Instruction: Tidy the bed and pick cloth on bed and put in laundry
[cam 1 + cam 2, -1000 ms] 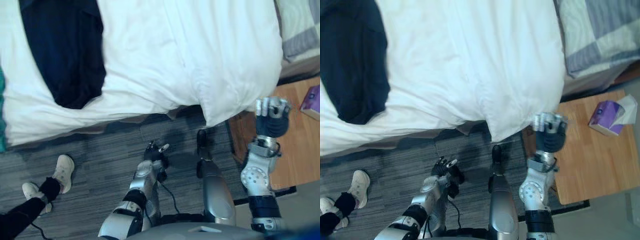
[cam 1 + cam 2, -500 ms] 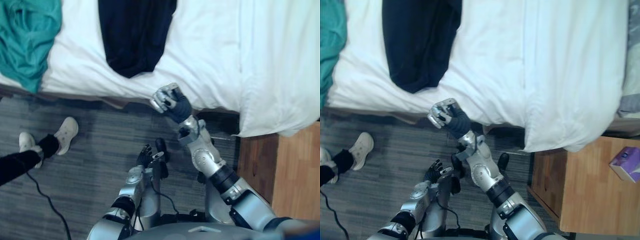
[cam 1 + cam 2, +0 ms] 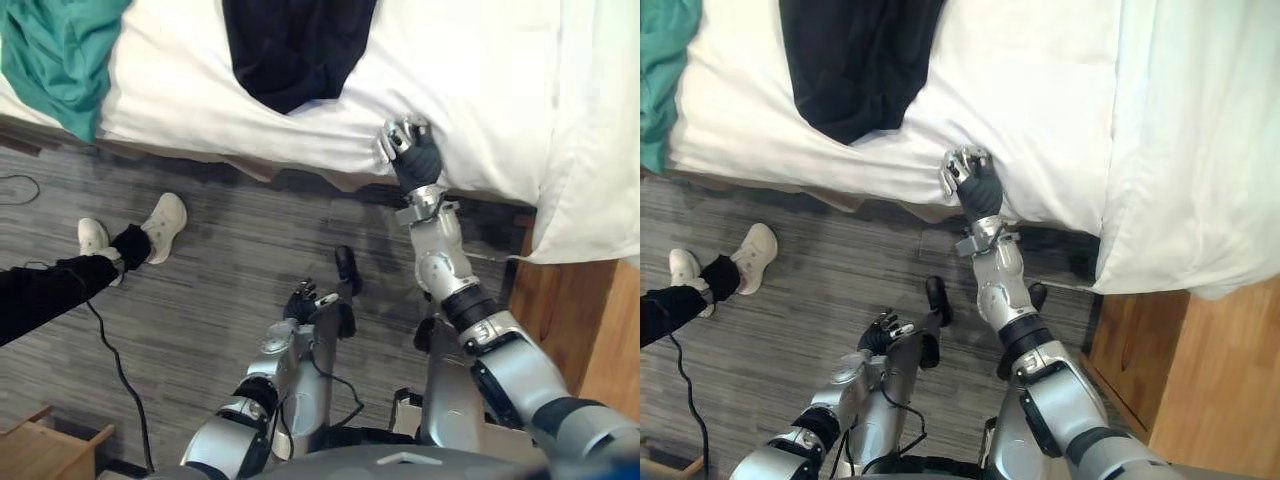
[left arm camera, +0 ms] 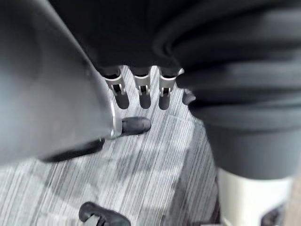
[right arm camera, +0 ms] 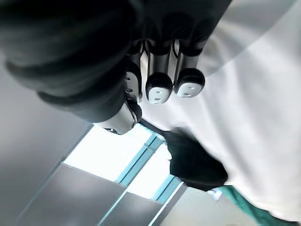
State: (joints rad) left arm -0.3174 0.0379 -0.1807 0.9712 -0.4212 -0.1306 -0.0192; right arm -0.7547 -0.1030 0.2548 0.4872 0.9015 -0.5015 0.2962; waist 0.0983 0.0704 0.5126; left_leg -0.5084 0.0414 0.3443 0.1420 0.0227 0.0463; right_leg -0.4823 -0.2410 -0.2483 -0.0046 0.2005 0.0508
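Two cloths up on the bed [image 3: 480, 90]: dark cloth [image 3: 295, 50] near the edge, teal cloth [image 3: 55, 50] off at the corner. Curled, empty right hand [image 3: 408, 152] at the duvet [image 3: 1040, 100] edge, near the dark cloth. Uncurl, reach over, pinch cloth only, not duvet. Loose left hand [image 3: 305, 300] low over the floor [image 3: 220, 260].

The bedding [image 3: 480, 80], dark cloth [image 3: 295, 45] and teal cloth [image 3: 60, 50] look soft and matt, the carpet [image 3: 220, 270] ribbed, the wooden table [image 3: 1210, 380] smooth.
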